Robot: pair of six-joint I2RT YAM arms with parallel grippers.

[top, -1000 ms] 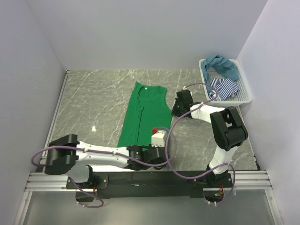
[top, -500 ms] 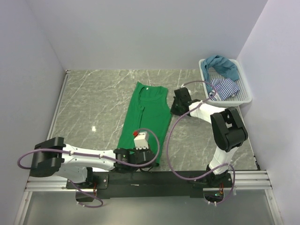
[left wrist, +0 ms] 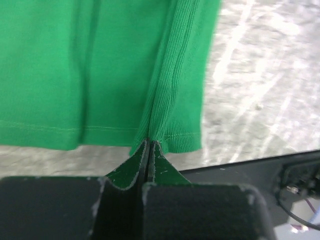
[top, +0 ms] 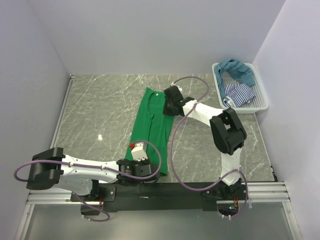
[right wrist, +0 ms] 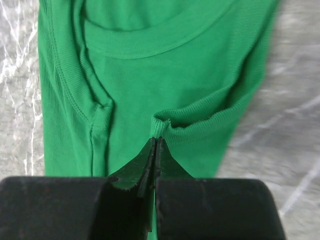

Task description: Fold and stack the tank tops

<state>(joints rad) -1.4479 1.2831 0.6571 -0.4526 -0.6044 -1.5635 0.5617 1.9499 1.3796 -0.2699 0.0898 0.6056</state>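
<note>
Both the left gripper (left wrist: 148, 143) and right gripper (right wrist: 155, 140) pinch one edge of the green tank top (top: 150, 125); carry them across together, cloth taut.

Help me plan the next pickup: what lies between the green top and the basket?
In the top view, only bare marble table, crossed by the right arm and its purple cable.

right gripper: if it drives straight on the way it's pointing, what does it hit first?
The green tank top. The right gripper is shut on one of its ribbed edges, so more of that fabric, up to the neckline, lies directly ahead. How high the fingertips sit above the cloth is unclear.
</note>
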